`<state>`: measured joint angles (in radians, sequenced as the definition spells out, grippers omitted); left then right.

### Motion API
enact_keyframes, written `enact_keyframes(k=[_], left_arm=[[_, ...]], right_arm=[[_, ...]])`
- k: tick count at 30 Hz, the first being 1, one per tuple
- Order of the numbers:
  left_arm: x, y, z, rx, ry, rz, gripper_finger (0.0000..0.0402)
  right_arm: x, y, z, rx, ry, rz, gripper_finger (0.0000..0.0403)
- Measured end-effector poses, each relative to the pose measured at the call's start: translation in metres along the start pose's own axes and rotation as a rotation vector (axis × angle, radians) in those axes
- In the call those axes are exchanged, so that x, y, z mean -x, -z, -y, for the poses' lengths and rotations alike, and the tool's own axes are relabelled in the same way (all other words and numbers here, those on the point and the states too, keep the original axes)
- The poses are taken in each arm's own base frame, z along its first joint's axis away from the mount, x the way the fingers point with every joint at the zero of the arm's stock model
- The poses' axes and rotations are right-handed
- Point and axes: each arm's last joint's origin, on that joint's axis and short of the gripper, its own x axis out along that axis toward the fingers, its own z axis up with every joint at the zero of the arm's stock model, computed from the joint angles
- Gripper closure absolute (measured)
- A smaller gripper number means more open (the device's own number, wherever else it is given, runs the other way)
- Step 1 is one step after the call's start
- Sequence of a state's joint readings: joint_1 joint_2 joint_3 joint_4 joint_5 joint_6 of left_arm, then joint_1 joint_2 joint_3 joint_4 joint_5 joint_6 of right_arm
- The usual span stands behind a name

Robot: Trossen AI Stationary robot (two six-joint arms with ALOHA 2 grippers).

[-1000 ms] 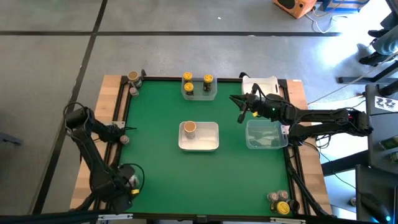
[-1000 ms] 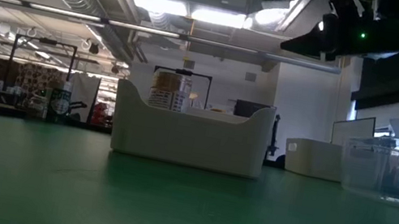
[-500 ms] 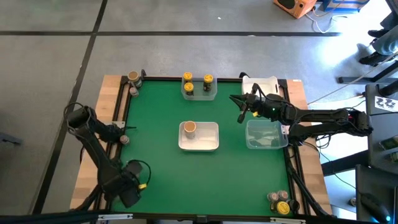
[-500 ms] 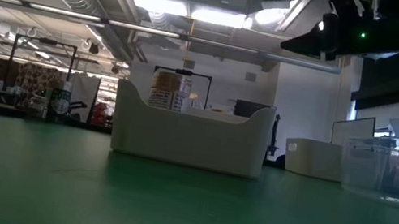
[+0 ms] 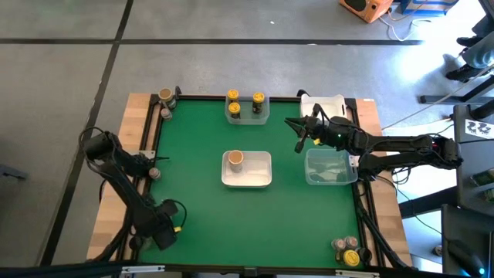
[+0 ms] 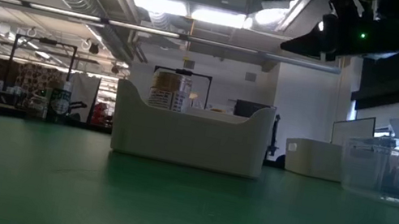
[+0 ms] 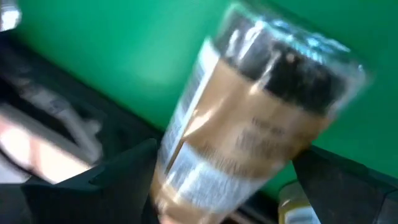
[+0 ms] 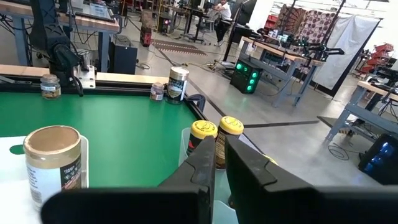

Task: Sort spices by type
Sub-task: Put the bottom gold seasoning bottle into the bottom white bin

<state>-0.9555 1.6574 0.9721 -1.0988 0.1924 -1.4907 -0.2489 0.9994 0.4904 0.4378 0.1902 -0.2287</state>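
Note:
In the left wrist view a spice jar (image 7: 249, 124) with a tan label and a dark cap stands between the two fingers of my open left gripper (image 7: 230, 180), beside a yellow cap (image 7: 292, 199). In the high view this gripper (image 5: 164, 232) points down at the table's near left corner. My right gripper (image 5: 298, 128) hovers shut and level above the table, by the clear tub (image 5: 330, 166). A tan-capped jar (image 5: 235, 159) stands in the white tub (image 5: 258, 171) at mid table. Three yellow-capped jars (image 5: 234, 110) stand in a clear tub (image 5: 259, 116) at the far edge. My left gripper comes from above with one finger (image 7: 118, 180) on each side of the dark-capped jar's body. The picture is blurred, and I cannot tell whether either finger touches the jar.
More jars stand at the far left corner (image 5: 165, 96), on the left rail (image 5: 154, 174) and at the near right corner (image 5: 347, 251). A white open tub (image 5: 324, 104) sits at the far right. Green table lies bare between the tubs and the near edge.
My left gripper has gone down toward the jars at the near left corner and rolled about its own axis, staying open. My right arm has kept still.

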Motion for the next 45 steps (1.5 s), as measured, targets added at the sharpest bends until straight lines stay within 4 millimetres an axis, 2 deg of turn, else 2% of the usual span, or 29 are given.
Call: enact_keyframes(k=[6,11,17,21,24,32,38,45], left_arm=[[-0.022,-0.003,-0.004,-0.005,0.028,-0.013,0.0050],[-0.028,-0.005,-0.007,-0.010,0.032,-0.021,0.0055],[-0.028,-0.008,-0.006,0.012,0.054,-0.033,0.0128],[-0.025,-0.011,-0.004,0.020,0.065,-0.035,0.0135],[-0.020,-0.013,-0.002,0.024,0.060,-0.022,0.0136],[0.010,-0.016,0.008,0.051,0.073,0.117,0.0137],[0.036,-0.025,0.016,0.067,0.134,0.316,0.0137],[0.062,-0.031,0.009,0.093,0.207,0.560,0.0137]], right_arm=[[0.000,0.000,0.000,0.000,0.000,0.000,0.0364],[0.000,0.000,0.000,0.000,0.000,0.001,0.0364],[0.000,0.000,0.000,0.000,0.000,0.001,0.0364],[0.000,0.000,0.000,-0.058,0.000,0.001,0.0364],[0.000,-0.001,0.000,-0.151,0.002,0.013,0.0364],[0.000,-0.002,0.000,-0.156,0.002,0.016,0.0364],[0.000,-0.002,0.000,-0.149,-0.007,0.018,0.0364],[0.000,-0.004,-0.002,-0.147,-0.107,0.051,0.0364]])
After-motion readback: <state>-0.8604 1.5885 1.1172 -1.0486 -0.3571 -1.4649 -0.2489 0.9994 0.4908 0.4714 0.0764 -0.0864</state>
